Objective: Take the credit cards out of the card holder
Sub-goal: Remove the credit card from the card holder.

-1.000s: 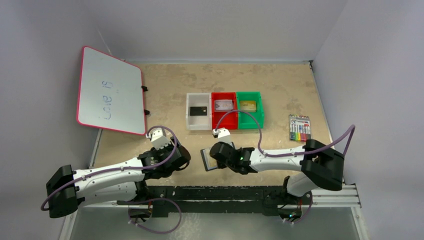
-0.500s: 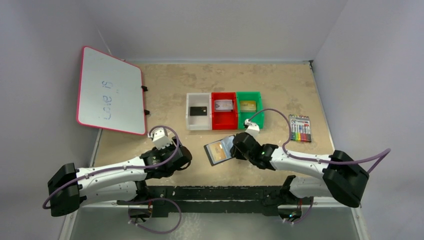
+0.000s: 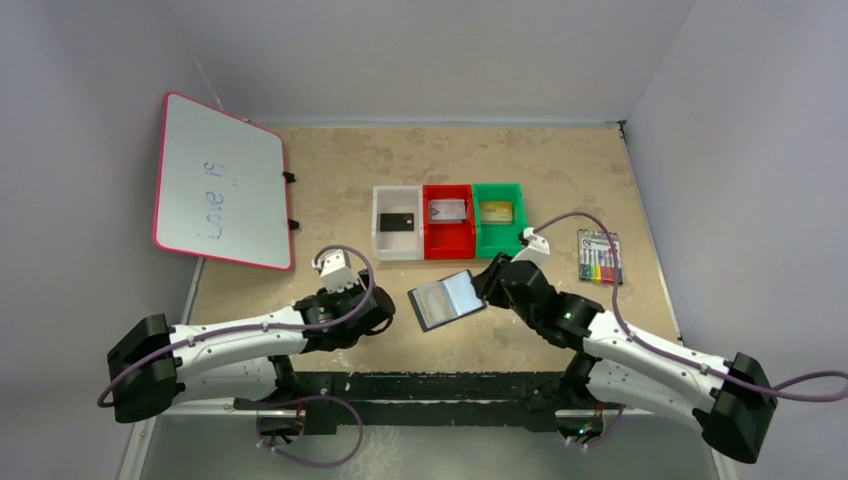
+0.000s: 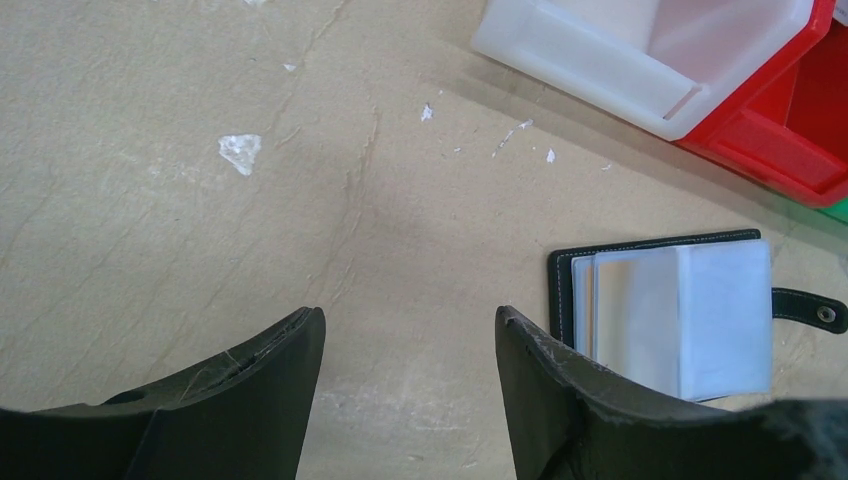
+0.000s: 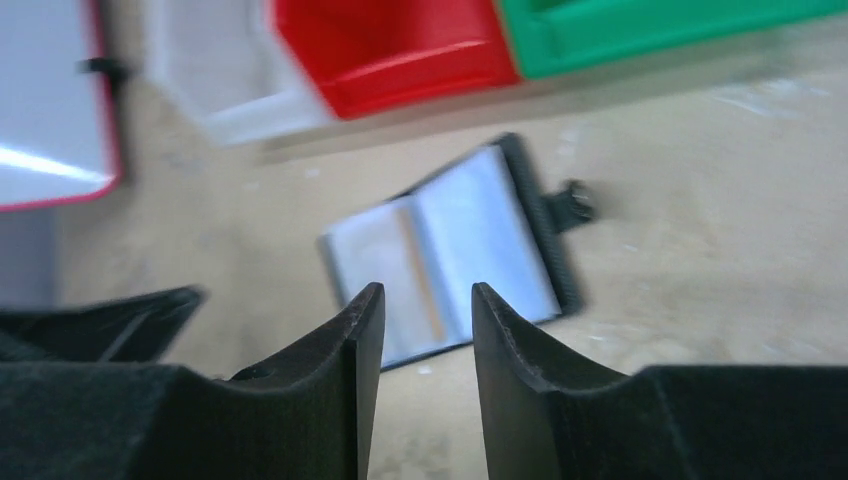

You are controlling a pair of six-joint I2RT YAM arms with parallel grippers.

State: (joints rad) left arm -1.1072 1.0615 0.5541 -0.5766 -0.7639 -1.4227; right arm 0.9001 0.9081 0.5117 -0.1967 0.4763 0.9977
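Card holder (image 3: 447, 299): lying spread open on the table (image 3: 600, 180), grey-blue faces up, just in front of the red bin (image 3: 448, 248) and between the two grippers (strap tab (image 4: 810, 311) pointing toward the right arm). Credit cards: resting one to a bin, black card (image 3: 397, 221) in the white bin (image 3: 398, 251), silver-grey card (image 3: 448, 210) in the red, gold-tan card (image 3: 496, 211) in the green bin (image 3: 498, 245). Left gripper (image 4: 410, 330): hovering beside the holder, jaws standing wide, gripping nothing. Right gripper (image 5: 425, 300): hanging close by the strap side, jaws narrowly parted, gripping nothing.
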